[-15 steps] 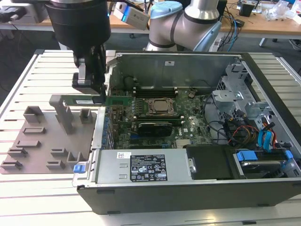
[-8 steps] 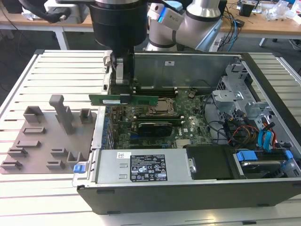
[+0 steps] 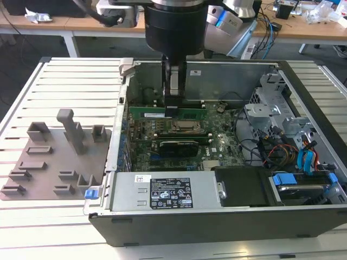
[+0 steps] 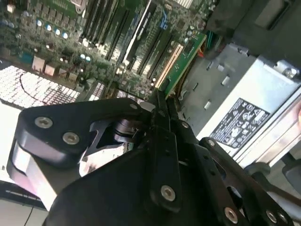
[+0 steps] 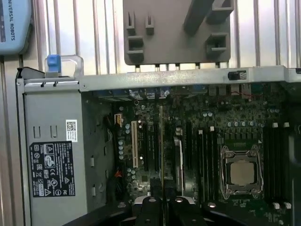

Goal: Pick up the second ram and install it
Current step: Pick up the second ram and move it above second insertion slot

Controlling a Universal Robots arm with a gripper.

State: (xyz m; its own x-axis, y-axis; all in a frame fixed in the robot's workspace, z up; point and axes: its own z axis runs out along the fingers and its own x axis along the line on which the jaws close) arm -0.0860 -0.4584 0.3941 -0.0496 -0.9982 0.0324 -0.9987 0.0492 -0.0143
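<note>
Two fingers (image 3: 174,89) apparently tight on second ram (image 3: 190,114), case wall (image 3: 227,81) near.

second ram (image 3: 192,114): long narrow green stick, up on its long edge, running along the exterior view's left-right, just far of the CPU socket (image 3: 181,126). gripper (image 3: 172,105) clamps it mid-length. Second wrist view: gold contact edge faces the motherboard (image 4: 70,52). Can't tell if it's seated in a slot.

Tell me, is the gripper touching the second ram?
Touching. In the exterior view the gripper clamps the second ram at its top edge, mid-length, with no gap between them.
</note>
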